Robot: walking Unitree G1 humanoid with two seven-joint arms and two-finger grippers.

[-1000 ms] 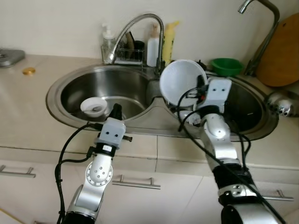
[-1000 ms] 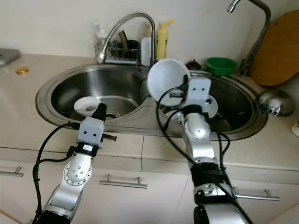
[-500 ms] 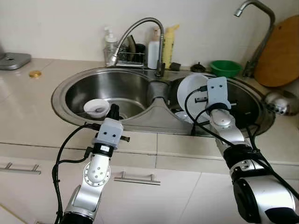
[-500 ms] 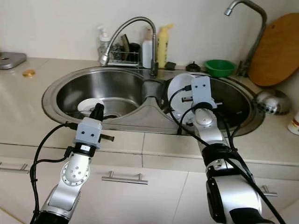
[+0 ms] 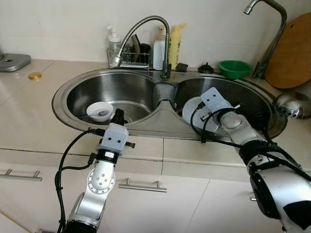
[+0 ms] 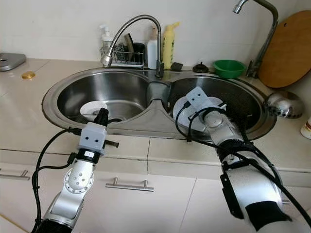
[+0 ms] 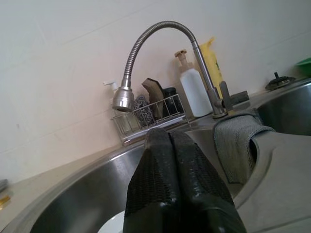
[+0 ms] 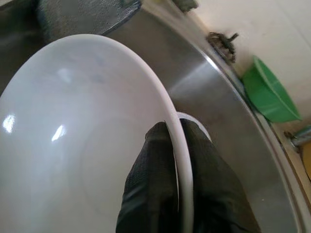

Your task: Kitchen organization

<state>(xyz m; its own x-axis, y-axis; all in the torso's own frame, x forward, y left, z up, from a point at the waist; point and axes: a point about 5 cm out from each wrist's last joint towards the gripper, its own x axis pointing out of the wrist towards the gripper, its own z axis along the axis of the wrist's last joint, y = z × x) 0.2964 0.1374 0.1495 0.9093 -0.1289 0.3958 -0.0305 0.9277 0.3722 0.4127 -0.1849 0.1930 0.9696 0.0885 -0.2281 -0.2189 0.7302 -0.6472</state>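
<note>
A wooden cutting board (image 5: 294, 56) is propped against the wall, well beyond the right jaws. A gold lid (image 5: 32, 75) is seen on the counter (image 5: 29, 111), far outside the left jaws.

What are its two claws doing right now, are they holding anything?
Left gripper: shut, holding nothing, poised over the left sink basin.
Right gripper: shut on the white bowl's rim, down in the right basin.

Soft, even daylight fills the sharp head views, with pale sheen on the stainless steel double sink (image 5: 73, 92), faint shadows under its rim, small glints on the white glossy bowl (image 8: 73, 145), and close black fingers (image 7: 165, 189) slightly soft in both wrist views.
</note>
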